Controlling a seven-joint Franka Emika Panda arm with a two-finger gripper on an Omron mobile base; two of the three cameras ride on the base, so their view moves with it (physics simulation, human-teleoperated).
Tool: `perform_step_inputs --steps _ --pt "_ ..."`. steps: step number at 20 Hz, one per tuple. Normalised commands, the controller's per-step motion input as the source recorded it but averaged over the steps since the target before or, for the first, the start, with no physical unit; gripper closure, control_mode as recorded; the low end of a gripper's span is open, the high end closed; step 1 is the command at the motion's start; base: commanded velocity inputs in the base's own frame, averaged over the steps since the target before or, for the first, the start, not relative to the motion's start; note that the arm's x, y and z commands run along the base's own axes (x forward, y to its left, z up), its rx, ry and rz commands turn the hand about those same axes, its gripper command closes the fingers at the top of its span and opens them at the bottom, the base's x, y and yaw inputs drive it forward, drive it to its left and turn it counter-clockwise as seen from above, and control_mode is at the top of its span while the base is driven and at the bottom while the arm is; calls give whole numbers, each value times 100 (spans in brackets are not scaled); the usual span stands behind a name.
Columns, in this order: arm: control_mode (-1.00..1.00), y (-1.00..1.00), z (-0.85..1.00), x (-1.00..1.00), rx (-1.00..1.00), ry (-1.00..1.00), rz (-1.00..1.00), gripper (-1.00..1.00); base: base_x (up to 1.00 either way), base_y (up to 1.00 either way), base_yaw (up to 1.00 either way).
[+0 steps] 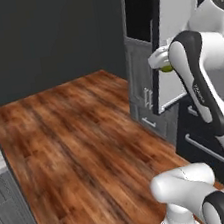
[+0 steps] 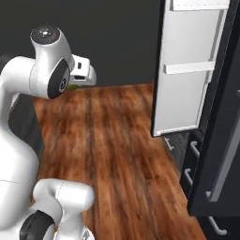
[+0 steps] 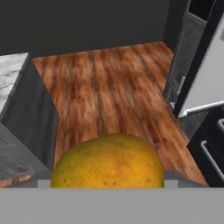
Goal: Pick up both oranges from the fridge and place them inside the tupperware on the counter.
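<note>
A dull yellow-green orange (image 3: 108, 162) sits close in the hand view, held in my gripper. From the left base view my gripper (image 1: 163, 64) hangs in mid-air in front of the fridge's open door (image 1: 175, 44), shut on the orange (image 1: 166, 68). In the right base view the gripper (image 2: 78, 80) is high at the left, a sliver of the orange (image 2: 72, 86) showing under the hand. The black fridge (image 2: 220, 140) stands at the right with its white-lined door (image 2: 187, 79) swung open. A corner of the marble counter (image 3: 11, 78) lies at the left. The tupperware is out of view.
Wooden floor (image 1: 82, 138) spreads between the fridge and the grey counter cabinet (image 3: 30, 127). The fridge's handled lower drawers (image 2: 193, 161) sit low at the right. A grey cabinet column (image 1: 141, 74) stands beyond the open door. A dark wall closes the back.
</note>
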Motion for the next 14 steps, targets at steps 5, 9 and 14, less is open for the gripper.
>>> perform_step_inputs --steps 5,9,14 --pt "100 0 0 0 0 0 0 100 67 89 12" --pt "100 0 0 0 0 0 0 100 69 100 7" --pt "100 0 0 0 0 0 0 100 17 100 7"
